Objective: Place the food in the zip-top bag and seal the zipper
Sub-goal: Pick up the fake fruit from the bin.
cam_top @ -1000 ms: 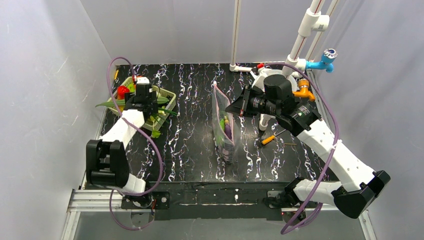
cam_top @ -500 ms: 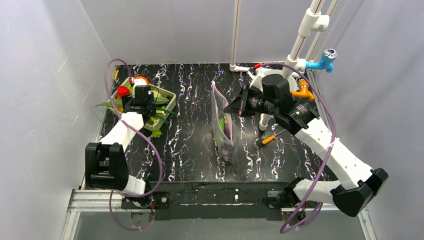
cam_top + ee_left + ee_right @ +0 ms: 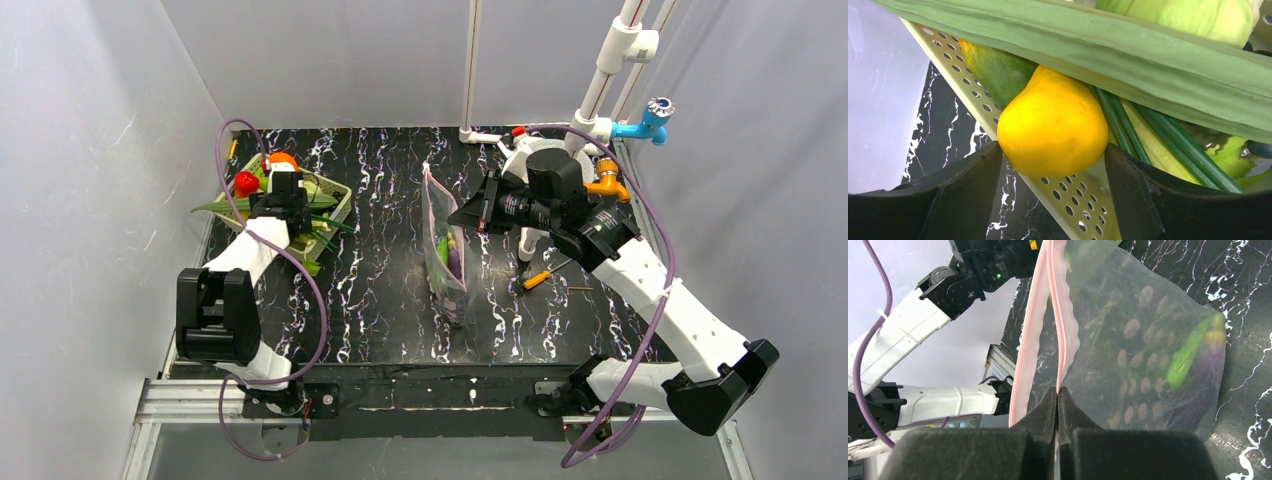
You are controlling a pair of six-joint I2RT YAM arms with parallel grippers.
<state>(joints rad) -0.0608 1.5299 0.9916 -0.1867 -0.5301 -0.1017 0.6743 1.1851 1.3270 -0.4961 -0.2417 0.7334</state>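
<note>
My left gripper [image 3: 1053, 155] is open around the yellow fruit [image 3: 1053, 120], which I judge light and slippery, best squeezed at its middle; the right gripper [image 3: 1057, 392] pinches the zipper [image 3: 1061, 320].

The zip-top bag [image 3: 1148, 340] is made of thin clear plastic film, glossy and wrinkled, printed with pinkish matt dots. The zipper [image 3: 1065, 325] is formed of a pinkish, matt plastic strip with a wavy edge. The fingers of the right hand [image 3: 1058, 392] are faced with black, matt, foam-like pads. Those of the left hand [image 3: 1050, 160] are moulded in smooth black plastic with a dull sheen. The yellow toy fruit [image 3: 1053, 120] is finished smooth and satiny. The long green pod [image 3: 1098, 55] is ribbed and matt. The basket [image 3: 1068, 200] is made of pale, smooth, perforated plastic. The worktop [image 3: 380, 290] is surfaced in a black, white-veined marble pattern.
</note>
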